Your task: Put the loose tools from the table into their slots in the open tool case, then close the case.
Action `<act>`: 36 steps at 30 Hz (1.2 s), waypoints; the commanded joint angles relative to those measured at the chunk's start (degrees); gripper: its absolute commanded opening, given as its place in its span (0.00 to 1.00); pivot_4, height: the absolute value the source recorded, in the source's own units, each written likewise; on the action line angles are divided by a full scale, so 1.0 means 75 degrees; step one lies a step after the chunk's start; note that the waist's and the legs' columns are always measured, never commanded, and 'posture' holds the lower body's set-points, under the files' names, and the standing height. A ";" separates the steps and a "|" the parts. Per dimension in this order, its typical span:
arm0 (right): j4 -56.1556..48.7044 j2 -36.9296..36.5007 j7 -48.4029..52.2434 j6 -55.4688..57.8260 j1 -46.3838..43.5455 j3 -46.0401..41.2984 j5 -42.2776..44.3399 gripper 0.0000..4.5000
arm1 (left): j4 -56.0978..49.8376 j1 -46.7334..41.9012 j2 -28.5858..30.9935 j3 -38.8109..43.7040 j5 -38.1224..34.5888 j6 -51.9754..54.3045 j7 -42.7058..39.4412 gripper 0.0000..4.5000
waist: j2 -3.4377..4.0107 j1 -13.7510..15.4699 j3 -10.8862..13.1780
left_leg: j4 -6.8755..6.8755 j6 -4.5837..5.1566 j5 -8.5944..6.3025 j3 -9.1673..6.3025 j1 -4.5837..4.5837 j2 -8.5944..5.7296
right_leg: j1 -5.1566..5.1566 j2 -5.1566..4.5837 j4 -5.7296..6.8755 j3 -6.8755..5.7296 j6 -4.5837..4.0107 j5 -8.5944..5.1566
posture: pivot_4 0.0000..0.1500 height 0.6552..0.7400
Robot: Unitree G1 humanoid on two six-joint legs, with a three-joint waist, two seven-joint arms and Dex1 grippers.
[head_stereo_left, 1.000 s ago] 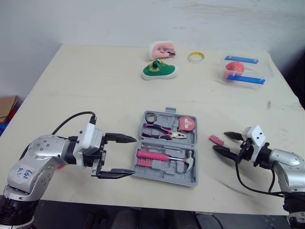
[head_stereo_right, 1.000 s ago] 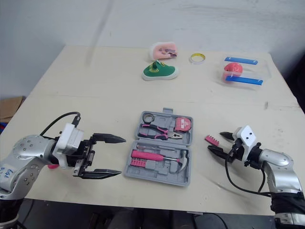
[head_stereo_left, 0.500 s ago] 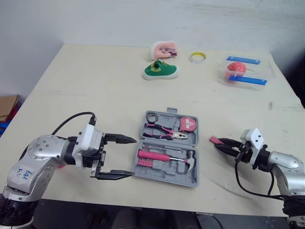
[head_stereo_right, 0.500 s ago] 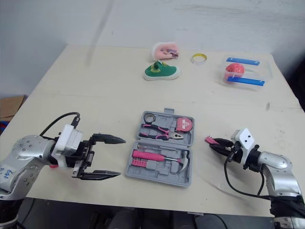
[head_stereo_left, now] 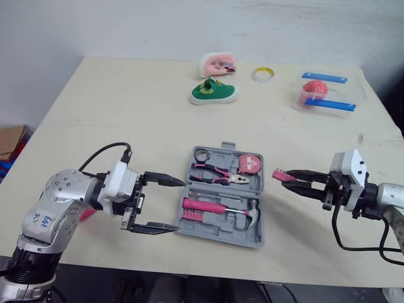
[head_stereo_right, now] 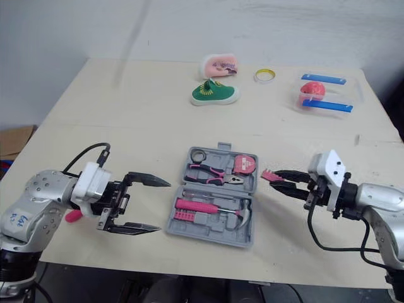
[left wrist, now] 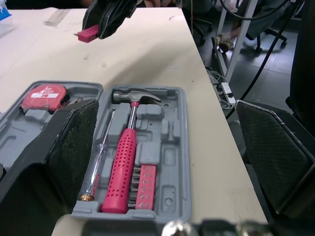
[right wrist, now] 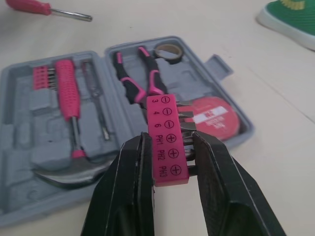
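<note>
Table: beige top [head_stereo_left: 126,120] against a white wall, seen from the near edge.
Case: grey case [head_stereo_left: 222,194] lies open and flat in the middle of the near part of the table, its two halves side by side.
Near half: a pink-handled hammer [left wrist: 129,147], a slim screwdriver [left wrist: 98,162] just beside it, and a pink bit rack [left wrist: 142,186] at the handle end.
Far half: pliers [head_stereo_left: 218,173] with pink grips, a pink tape measure [head_stereo_left: 250,163] to their right, and a small roll [head_stereo_left: 201,154] in the far left corner.
Bit holder: a pink bit holder [right wrist: 167,140] marked with screw symbols and PH sizes, held just off the case's right edge, near the tape measure.
Right gripper: right gripper [head_stereo_left: 291,179] points left at the case, with its black fingers [right wrist: 130,182] pinching the bit holder from both sides.
Left gripper: left gripper [head_stereo_left: 178,205] sits just left of the case, pointing at it, its fingers spread wide with nothing between them.
Loose tool: a pink-handled loose screwdriver [right wrist: 47,9] lies on the table on the far side of the case from the right gripper.
Far end: a green shoe [head_stereo_left: 214,93], a pink item [head_stereo_left: 216,64] behind it, a yellow ring [head_stereo_left: 260,74], and a clear box [head_stereo_left: 323,95] with blue clips and something red inside, all well apart from the case.
</note>
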 commanded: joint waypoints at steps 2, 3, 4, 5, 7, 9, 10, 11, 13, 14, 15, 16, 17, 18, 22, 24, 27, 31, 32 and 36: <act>-0.1763 -0.0387 -0.0862 0.2306 -0.0615 0.0700 0.1129 0.18 | 0.0003 0.0017 0.0038 -0.0105 0.0076 -0.0079 -0.0214 1.00 | -0.0009 -0.0005 0.0005 | -0.0001 0.0000 0.0000 -0.0008 0.0000 0.0001 | 0.0000 -0.0001 -0.0007 -0.0004 0.0000 0.0000 | 1.00 1.00; -0.1982 -0.0347 -0.0978 0.2597 -0.0758 0.0841 0.1348 0.18 | 0.0012 0.0030 0.0023 -0.0120 0.0120 -0.0117 -0.0202 1.00 | -0.0009 -0.0011 0.0006 | -0.0002 0.0000 0.0000 -0.0009 -0.0002 0.0001 | -0.0005 -0.0001 -0.0011 -0.0004 -0.0001 0.0000 | 1.00 1.00; -0.2197 -0.0281 -0.1195 0.2858 -0.0899 0.1085 0.1377 0.18 | 0.0027 0.0057 0.0028 -0.0141 0.0238 -0.0164 -0.0130 1.00 | -0.0010 -0.0008 0.0006 | -0.0006 -0.0001 0.0001 -0.0009 -0.0004 0.0001 | -0.0011 0.0000 -0.0014 -0.0003 -0.0001 0.0000 | 1.00 1.00; -0.2326 -0.0236 -0.1370 0.3052 -0.1000 0.1237 0.1402 0.18 | 0.0039 0.0074 0.0033 -0.0154 0.0326 -0.0201 -0.0082 1.00 | -0.0010 -0.0006 0.0006 | -0.0008 -0.0002 0.0001 -0.0010 -0.0009 0.0001 | -0.0017 0.0000 -0.0014 -0.0004 -0.0001 -0.0001 | 1.00 1.00; -0.2660 -0.0138 -0.1706 0.3417 -0.1279 0.1904 0.1226 0.18 | 0.0030 0.0082 0.0063 -0.0185 0.0392 -0.0234 -0.0144 1.00 | -0.0010 -0.0005 0.0006 | -0.0007 -0.0003 0.0001 -0.0011 -0.0027 0.0000 | -0.0034 0.0001 -0.0010 -0.0003 -0.0001 -0.0001 | 1.00 1.00; -0.2799 0.0001 -0.1990 0.3614 -0.1519 0.2464 0.0983 0.18 | 0.0022 0.0070 0.0058 -0.0222 0.0443 -0.0264 -0.0169 1.00 | -0.0010 -0.0005 0.0006 | 0.0000 -0.0003 0.0002 -0.0009 -0.0046 -0.0002 | -0.0054 -0.0002 -0.0002 0.0000 -0.0001 0.0000 | 1.00 1.00; -0.2828 -0.0003 -0.2027 0.3596 -0.1595 0.2679 0.0827 0.18 | 0.0015 0.0067 0.0075 -0.0232 0.0466 -0.0264 -0.0181 1.00 | -0.0011 -0.0006 0.0006 | 0.0002 -0.0002 0.0002 -0.0009 -0.0054 -0.0002 | -0.0063 -0.0003 0.0000 0.0000 -0.0001 0.0000 | 1.00 1.00; -0.2870 -0.0092 -0.2018 0.3542 -0.1712 0.3007 0.0549 0.18 | -0.0002 0.0058 0.0088 -0.0242 0.0491 -0.0250 -0.0173 1.00 | -0.0010 -0.0003 0.0006 | 0.0008 -0.0003 0.0002 -0.0007 -0.0072 -0.0002 | -0.0087 -0.0003 0.0002 0.0003 0.0000 0.0000 | 1.00 1.00; -0.2905 -0.0159 -0.2012 0.3513 -0.1865 0.3374 0.0266 0.18 | -0.0031 0.0050 0.0092 -0.0249 0.0505 -0.0198 -0.0148 1.00 | -0.0010 0.0002 0.0006 | 0.0032 -0.0006 0.0008 -0.0012 -0.0129 -0.0002 | -0.0140 0.0000 0.0050 -0.0001 0.0000 0.0000 | 1.00 1.00; -0.2909 -0.0115 -0.2043 0.3581 -0.1982 0.3540 0.0200 0.18 | -0.0048 0.0046 0.0072 -0.0245 0.0506 -0.0162 -0.0098 1.00 | -0.0010 0.0001 0.0006 | 0.0042 -0.0006 0.0008 -0.0012 -0.0144 -0.0002 | -0.0152 0.0000 0.0069 0.0001 0.0000 0.0000 | 1.00 1.00; -0.2905 -0.0066 -0.2063 0.3636 -0.2061 0.3635 0.0168 0.18 | -0.0059 0.0045 0.0055 -0.0241 0.0507 -0.0137 -0.0066 1.00 | -0.0010 -0.0003 0.0006 | 0.0048 -0.0006 0.0008 -0.0013 -0.0149 -0.0002 | -0.0158 0.0000 0.0073 0.0002 0.0000 0.0000 | 1.00 1.00; -0.2898 0.0000 -0.2092 0.3661 -0.2148 0.3742 0.0107 0.18 | -0.0072 0.0046 0.0048 -0.0243 0.0515 -0.0110 -0.0041 1.00 | -0.0010 -0.0005 0.0006 | 0.0051 -0.0005 0.0008 -0.0013 -0.0149 -0.0002 | -0.0158 -0.0001 0.0076 0.0002 -0.0001 0.0000 | 1.00 1.00; -0.2893 0.0039 -0.2108 0.3672 -0.2205 0.3815 0.0057 0.18 | -0.0081 0.0048 0.0046 -0.0245 0.0521 -0.0095 -0.0028 1.00 | -0.0010 -0.0006 0.0006 | 0.0053 -0.0004 0.0008 -0.0013 -0.0149 -0.0002 | -0.0158 -0.0001 0.0078 0.0002 0.0000 0.0000 | 1.00 1.00; -0.2890 0.0121 -0.2157 0.3739 -0.2272 0.3870 0.0050 0.18 | -0.0115 0.0037 0.0049 -0.0248 0.0518 -0.0067 -0.0005 1.00 | -0.0011 -0.0007 0.0006 | 0.0056 -0.0004 0.0009 -0.0014 -0.0149 -0.0002 | -0.0157 -0.0001 0.0082 0.0002 -0.0001 0.0000 | 1.00 1.00; -0.2861 0.0177 -0.2145 0.3997 -0.2481 0.4103 -0.0028 0.18 | -0.0236 0.0012 0.0055 -0.0249 0.0488 0.0061 0.0097 1.00 | -0.0011 -0.0013 0.0006 | 0.0057 -0.0003 0.0008 -0.0015 -0.0149 -0.0002 | -0.0157 -0.0001 0.0089 0.0002 -0.0001 0.0000 | 1.00 1.00; -0.2823 0.0226 -0.2076 0.4068 -0.2618 0.4243 -0.0057 0.18 | -0.0300 0.0003 0.0058 -0.0257 0.0483 0.0133 0.0150 1.00 | -0.0010 -0.0012 0.0006 | 0.0057 -0.0003 0.0008 -0.0015 -0.0149 -0.0002 | -0.0157 -0.0001 0.0089 0.0002 -0.0001 0.0000 | 1.00 1.00; -0.2744 0.0365 -0.2111 0.4169 -0.2785 0.4401 -0.0129 0.18 | -0.0359 -0.0012 0.0050 -0.0256 0.0466 0.0215 0.0207 1.00 | -0.0010 -0.0014 0.0006 | 0.0057 -0.0003 0.0008 -0.0016 -0.0148 -0.0002 | -0.0157 -0.0001 0.0090 0.0001 -0.0001 0.0000 | 1.00 1.00; -0.2584 0.0447 -0.2117 0.4378 -0.2981 0.4655 -0.0263 0.18 | -0.0474 -0.0017 0.0034 -0.0264 0.0440 0.0329 0.0313 1.00 | -0.0010 -0.0011 0.0006 | 0.0058 -0.0003 0.0008 -0.0017 -0.0149 -0.0002 | -0.0158 -0.0002 0.0091 0.0001 -0.0001 0.0000 | 1.00 1.00; -0.2526 0.0519 -0.2159 0.4435 -0.3026 0.4699 -0.0289 0.18 | -0.0497 -0.0010 0.0036 -0.0261 0.0436 0.0351 0.0330 1.00 | -0.0011 -0.0011 0.0006 | 0.0059 -0.0003 0.0008 -0.0016 -0.0149 -0.0002 | -0.0158 -0.0002 0.0091 0.0001 -0.0001 0.0000 | 1.00 1.00; -0.2503 0.0634 -0.2158 0.4621 -0.3126 0.4933 -0.0364 0.18 | -0.0564 0.0036 0.0059 -0.0235 0.0434 0.0414 0.0368 1.00 | -0.0011 -0.0013 0.0005 | 0.0060 -0.0003 0.0008 -0.0017 -0.0149 -0.0002 | -0.0158 -0.0002 0.0094 0.0001 -0.0001 0.0000 | 1.00 1.00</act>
